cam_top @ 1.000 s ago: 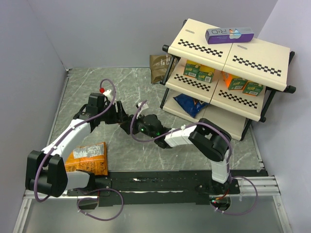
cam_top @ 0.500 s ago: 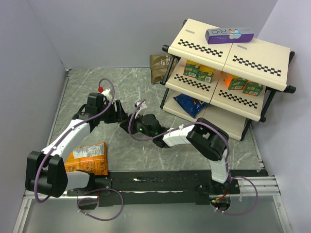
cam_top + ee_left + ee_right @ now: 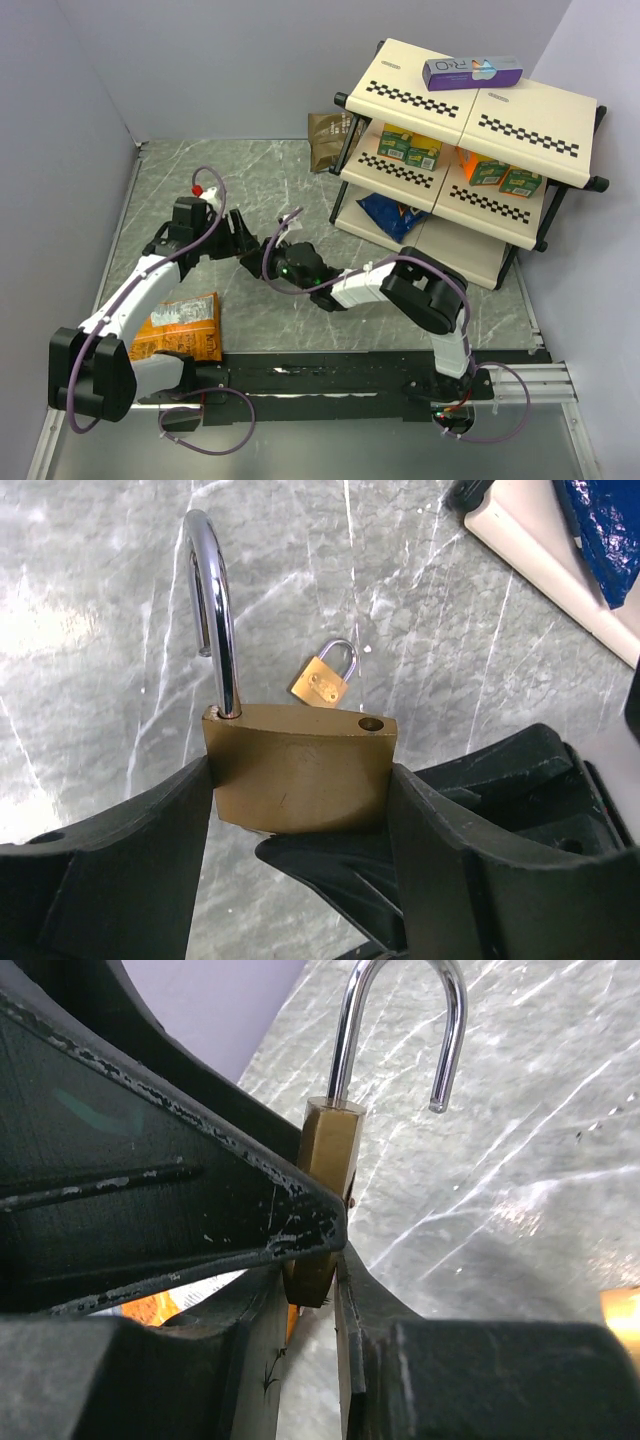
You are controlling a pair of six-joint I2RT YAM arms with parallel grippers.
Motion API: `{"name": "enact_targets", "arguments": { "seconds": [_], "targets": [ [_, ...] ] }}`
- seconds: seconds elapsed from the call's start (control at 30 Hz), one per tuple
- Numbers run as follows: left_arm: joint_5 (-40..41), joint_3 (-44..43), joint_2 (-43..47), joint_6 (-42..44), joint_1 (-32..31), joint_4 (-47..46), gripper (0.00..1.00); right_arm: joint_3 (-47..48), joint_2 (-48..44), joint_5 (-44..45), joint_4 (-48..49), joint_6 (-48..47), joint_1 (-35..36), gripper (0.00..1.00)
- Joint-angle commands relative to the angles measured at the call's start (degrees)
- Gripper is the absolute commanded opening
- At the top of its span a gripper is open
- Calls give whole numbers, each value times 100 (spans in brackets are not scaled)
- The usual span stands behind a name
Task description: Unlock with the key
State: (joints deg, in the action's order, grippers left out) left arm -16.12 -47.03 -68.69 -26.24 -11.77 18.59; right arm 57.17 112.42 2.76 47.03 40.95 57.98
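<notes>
top view: left gripper (image 3: 248, 256) and right gripper (image 3: 268, 266) meet nose to nose. left wrist: its jaws clamp the brass padlock (image 3: 300, 775) by the sides, shackle (image 3: 215, 600) standing open (a smaller padlock (image 3: 325, 680) lies beyond). right wrist: fingers (image 3: 290, 1225) stand narrow at the padlock's base, where the key would sit. it is hidden, so the grip cannot be told.

Large brass padlock (image 3: 300, 755): body clamped between black fingers (image 3: 130, 850) of left gripper (image 3: 300, 780); shackle (image 3: 212, 600) open, one leg out of its hole. Beyond it, on marble table (image 3: 90, 630): small brass padlock (image 3: 325, 677). Beyond it, rightward: cream shelf (image 3: 540, 550) corner, blue bag (image 3: 605, 530).
</notes>
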Motion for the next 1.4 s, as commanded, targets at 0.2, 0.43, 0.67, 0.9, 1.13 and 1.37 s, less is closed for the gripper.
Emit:
{"name": "enact_targets", "arguments": {
  "seconds": [0.2, 0.43, 0.67, 0.9, 1.13, 1.37],
  "targets": [
    [645, -149, 268, -13, 289, -813, 1, -390, -229, 479, -246, 572, 240, 0],
    [742, -202, 198, 58, 342, -760, 1, -496, -308, 585, -554, 467, 346, 0],
    [645, -210, 224, 119, 430, -760, 1, -645, -431, 761, -809, 283, 425, 0],
    [355, -272, 92, 198, 535, -716, 1, -768, -528, 875, -932, -78, 460, 0],
    [241, -316, -13, 225, 597, -655, 1, -821, -581, 743, -941, -737, 530, 0],
    [276, -325, -92, 260, 606, -646, 1, -1005, -660, 725, -932, -747, 548, 0]
  ]
}}
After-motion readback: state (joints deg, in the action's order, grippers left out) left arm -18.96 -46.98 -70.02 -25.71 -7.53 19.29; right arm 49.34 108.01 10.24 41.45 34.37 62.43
